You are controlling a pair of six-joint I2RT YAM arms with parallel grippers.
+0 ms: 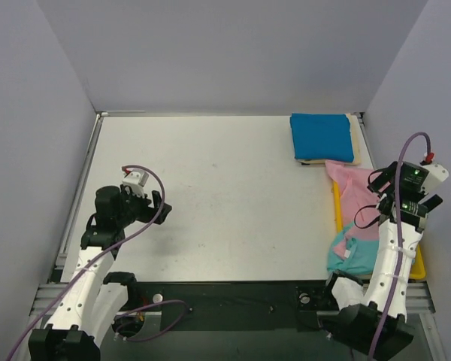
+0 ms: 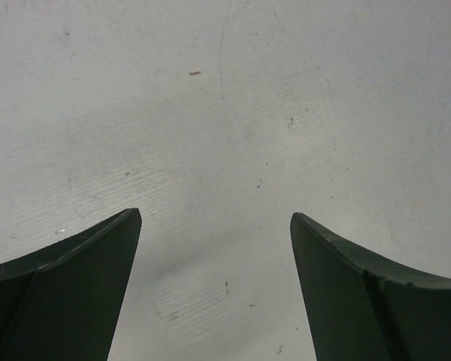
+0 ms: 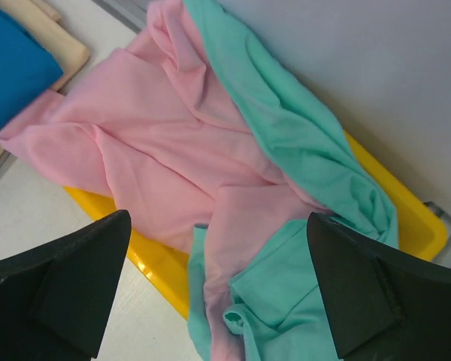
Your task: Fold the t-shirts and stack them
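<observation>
- The deep blue t-shirt (image 1: 322, 135) is being stored folded on the cream t-shirt (image 1: 356, 150) at the worktop's (image 1: 210, 188) far right corner, evidently as the stack.
- The pink t-shirt (image 3: 158, 143) and teal t-shirt (image 3: 301, 150) are being held rumpled in the yellow tray (image 3: 410, 214) at the right edge.
- The right pincer (image 3: 218, 219) is being held spread above them, likely for pick-up.
- The left pincer (image 2: 214, 216) is being held spread and empty, near the left edge.

Folded blue shirt (image 1: 322, 136) atop cream shirt (image 1: 356, 147)

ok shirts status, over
Left claw, right claw open, empty. Rumpled pink cloth shirt, teal-green cloth shirt on yellow plastic tray. Blue shirt folded on cream shirt. Nothing blocking.
</observation>
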